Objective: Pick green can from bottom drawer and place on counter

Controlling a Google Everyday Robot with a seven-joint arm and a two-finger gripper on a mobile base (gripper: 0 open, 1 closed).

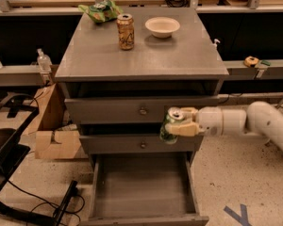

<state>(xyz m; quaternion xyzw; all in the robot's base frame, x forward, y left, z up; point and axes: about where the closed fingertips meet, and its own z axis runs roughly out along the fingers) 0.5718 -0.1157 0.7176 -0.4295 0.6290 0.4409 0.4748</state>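
Observation:
My gripper point(178, 124) reaches in from the right on a white arm and is shut on the green can point(170, 126), a dark green can with a silver top. It holds the can upright in the air in front of the two upper drawers, above the open bottom drawer point(144, 192) and below the counter point(146, 51). The bottom drawer is pulled out and nothing shows inside it.
On the counter stand a tan-orange can point(126, 31), a white bowl point(162, 26) and a green snack bag point(103, 11) at the back. A cardboard box point(52, 131) and black chair base point(9, 168) are left of the cabinet.

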